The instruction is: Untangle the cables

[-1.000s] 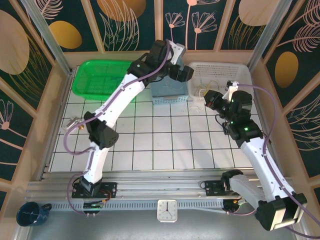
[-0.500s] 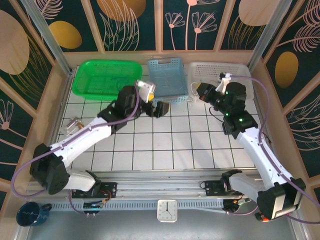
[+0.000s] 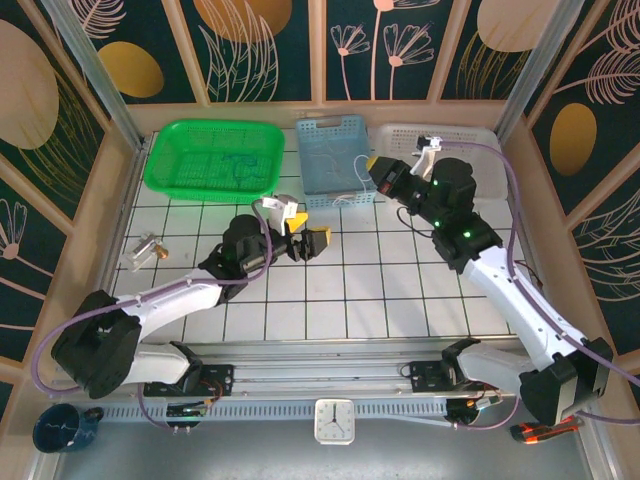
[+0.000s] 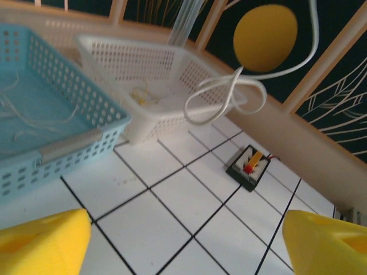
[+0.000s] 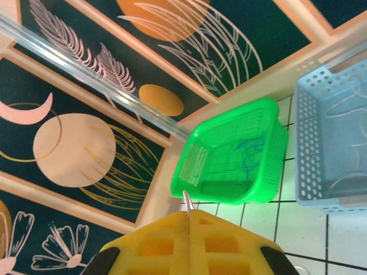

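My right gripper (image 3: 376, 172) hangs over the near right corner of the blue basket (image 3: 335, 150), shut on a white cable (image 3: 350, 197) that dangles below it. In the right wrist view the yellow fingers (image 5: 229, 243) press together with the cable (image 5: 186, 200) sticking out between them. The white cable's loops (image 4: 229, 97) hang in the air ahead of my left gripper (image 4: 183, 240), which is open and empty well above the tiles (image 3: 305, 243). A blue cable (image 3: 235, 165) lies in the green basket (image 3: 165, 165). A yellowish cable (image 4: 140, 94) lies in the white basket (image 4: 172, 69). Thin white wire (image 4: 34, 114) rests in the blue basket.
A small black tray with orange parts (image 4: 248, 167) sits on the tiles in front of the white basket. A small clear object (image 3: 147, 248) lies at the table's left edge. Wooden walls ring the table. The near tiles between the arms are open floor.
My left arm has swung back from over the baskets and dropped lower over the middle tiles. My right gripper has carried the white cable leftward from the white basket to the blue basket.
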Motion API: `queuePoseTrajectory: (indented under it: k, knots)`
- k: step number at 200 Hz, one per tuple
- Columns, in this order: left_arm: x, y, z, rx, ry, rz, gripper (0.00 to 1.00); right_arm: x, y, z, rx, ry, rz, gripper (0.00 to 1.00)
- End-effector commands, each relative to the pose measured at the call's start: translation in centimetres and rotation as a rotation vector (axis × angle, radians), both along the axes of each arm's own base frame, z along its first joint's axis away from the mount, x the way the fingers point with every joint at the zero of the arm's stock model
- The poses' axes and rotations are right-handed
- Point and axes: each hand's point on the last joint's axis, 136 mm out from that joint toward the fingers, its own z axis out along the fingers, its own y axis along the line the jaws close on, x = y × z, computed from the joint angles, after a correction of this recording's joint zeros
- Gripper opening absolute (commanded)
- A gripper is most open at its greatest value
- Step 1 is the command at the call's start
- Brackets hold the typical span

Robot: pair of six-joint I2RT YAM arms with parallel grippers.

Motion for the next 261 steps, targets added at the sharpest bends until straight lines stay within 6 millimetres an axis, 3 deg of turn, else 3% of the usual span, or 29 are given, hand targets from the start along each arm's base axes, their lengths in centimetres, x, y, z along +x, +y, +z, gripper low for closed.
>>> queuePoseTrajectory:
  k: [1,85,173,204,243,261]
  knots:
    - [-0.4,0.1,3.6,-0.099,-0.14,-0.016,0.82,-0.5,0.8,3.2,0.085,-0.055,0.01,0.0]
    - [0.1,-0.4,4.4,-0.104,-0.195,-0.021,0.67,-2.7,3.7,4.5,0.114,-0.073,0.073,0.0]
    - [0.5,-0.8,5.0,-0.115,-0.216,-0.029,0.51,-3.7,4.8,4.7,0.12,-0.076,0.105,0.0]
    - [0.6,-0.8,5.2,-0.121,-0.226,-0.025,0.36,-3.9,4.9,4.8,0.124,-0.074,0.111,0.0]
    - [0.7,-0.8,5.3,-0.119,-0.235,-0.02,0.0,-3.9,4.4,4.7,0.115,-0.077,0.087,0.0]
    - [0.7,-0.6,4.8,-0.109,-0.225,-0.014,0.0,-3.5,3.5,5.2,0.098,-0.093,0.048,0.0]
